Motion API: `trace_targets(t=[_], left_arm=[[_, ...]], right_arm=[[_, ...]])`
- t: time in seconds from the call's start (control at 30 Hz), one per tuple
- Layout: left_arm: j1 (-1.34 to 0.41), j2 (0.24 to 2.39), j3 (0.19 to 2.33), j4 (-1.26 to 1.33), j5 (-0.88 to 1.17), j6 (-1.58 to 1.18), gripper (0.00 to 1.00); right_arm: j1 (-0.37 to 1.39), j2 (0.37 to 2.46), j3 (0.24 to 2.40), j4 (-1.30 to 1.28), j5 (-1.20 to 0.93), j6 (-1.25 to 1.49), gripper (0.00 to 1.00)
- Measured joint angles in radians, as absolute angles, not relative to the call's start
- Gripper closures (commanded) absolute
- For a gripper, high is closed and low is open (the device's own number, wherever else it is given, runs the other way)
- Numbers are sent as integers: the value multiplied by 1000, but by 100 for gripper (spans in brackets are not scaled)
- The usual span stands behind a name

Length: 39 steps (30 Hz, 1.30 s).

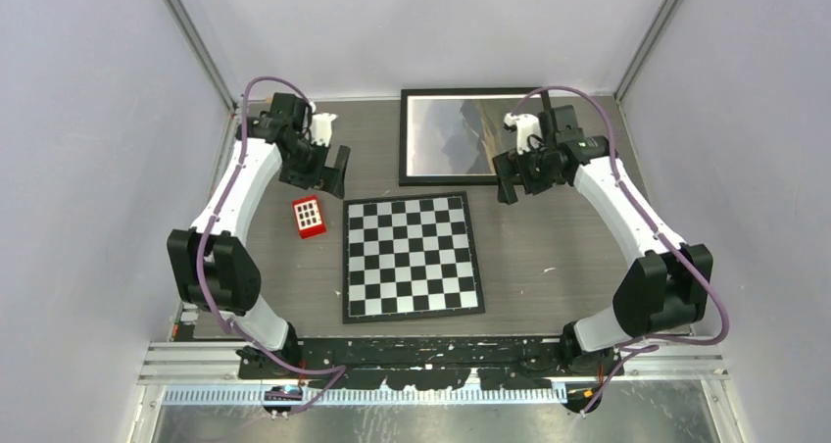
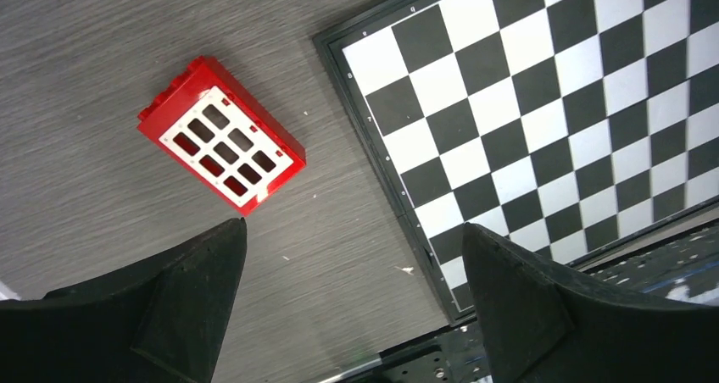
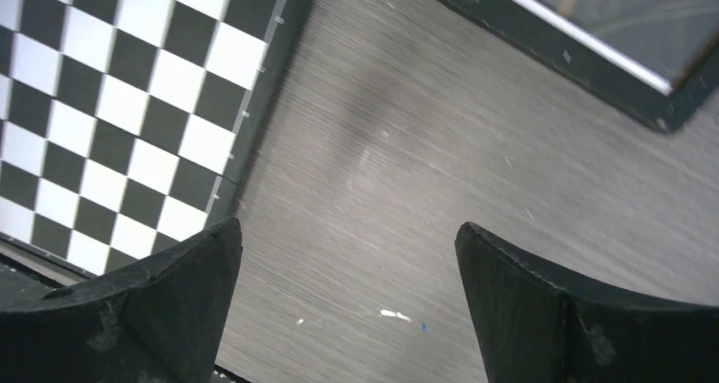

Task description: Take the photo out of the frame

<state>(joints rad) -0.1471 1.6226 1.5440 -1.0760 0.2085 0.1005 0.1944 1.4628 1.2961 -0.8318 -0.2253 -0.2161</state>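
Left side first: your left gripper (image 1: 336,173) hangs above the grey wood-grain table (image 1: 549,257), jaws spread wide with nothing between them. In its wrist view only the two dark fingertips (image 2: 203,273) show, and the rest of the gripper (image 2: 352,230) is out of the picture. Just near of it lies a red toy brick (image 1: 309,217) with a white grid of window holes, flat on the table and just beside the checkerboard's left edge; the wrist view shows the brick (image 2: 222,135) whole. The checkerboard (image 1: 412,255) sits mid-table, fully visible from above, but cut off at the right and top in the left wrist view (image 2: 543,103) and at the left and top in the right wrist view (image 3: 127,120). Beyond it, at the far edge and right of centre, the frame (image 1: 446,179) lies flat, glass side up, its thin black rim close to the board's far edge but apart from it. The photo (image 1: 456,134) is inside: grey mountains, pale cloud, brown-green slopes, thin white border. You cannot see its right end, since the right arm crosses over it. The right wrist view catches only one corner of the frame (image 3: 543,37), with a sliver of the photo (image 3: 627,10) blurred and dim under glare. Your right gripper (image 1: 507,180) hangs over the frame's near rim, jaws parted wide and holding nothing; between its fingertips (image 3: 348,229) there is only bare table (image 3: 424,163).
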Motion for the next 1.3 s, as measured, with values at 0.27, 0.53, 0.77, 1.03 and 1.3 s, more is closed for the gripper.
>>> trace_targets(t=[0.27, 0.53, 0.77, 1.03, 1.3], left_arm=[[105, 1590, 1532, -1081, 355, 47, 0], [270, 1414, 1415, -1087, 369, 19, 0], [331, 1385, 1404, -1121, 348, 19, 0], [352, 1385, 1386, -1156, 336, 26, 0], [362, 1385, 1386, -1163, 337, 26, 0]], right_arm=[[430, 1634, 1473, -824, -256, -247, 1], [745, 1897, 1744, -812, -291, -316, 0], [973, 2118, 1964, -790, -290, -391, 0], [1104, 2339, 2142, -762, -221, -418, 0], [1126, 2477, 2241, -746, -152, -429, 1]])
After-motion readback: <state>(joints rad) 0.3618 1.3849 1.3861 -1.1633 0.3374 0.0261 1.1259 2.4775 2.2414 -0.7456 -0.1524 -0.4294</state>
